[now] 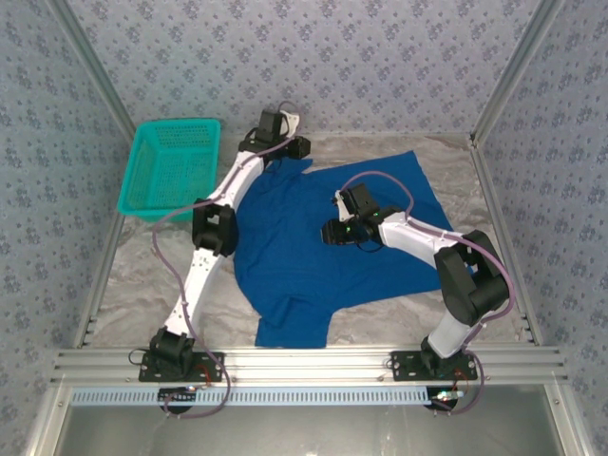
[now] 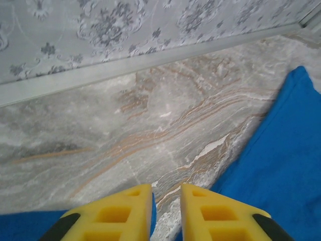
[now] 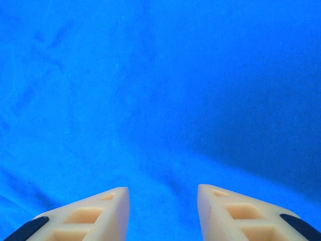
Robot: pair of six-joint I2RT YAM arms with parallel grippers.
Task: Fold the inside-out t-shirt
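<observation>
Left gripper [image 2: 166, 188] has its yellow fingers just a crack apart, and bare table shows through the gap, so we'd say it's pinching nothing right now. It sits at the far edge of the inside-out t-shirt [image 1: 304, 266], with blue cloth on either side of it. Right gripper [image 3: 163, 190] is partly open, low over the middle of the shirt.

The shirt lies mostly flat across the centre, one sleeve pointing at the near edge. For a clean fold we reckon the left one needs a proper bite on that far edge before lifting, and the right should grab, not drag.

The marble-look table [image 1: 133, 285] seems slick. A teal mesh basket [image 1: 171, 166] sits far left, and patterned walls [image 1: 285, 57] close in around it all.
</observation>
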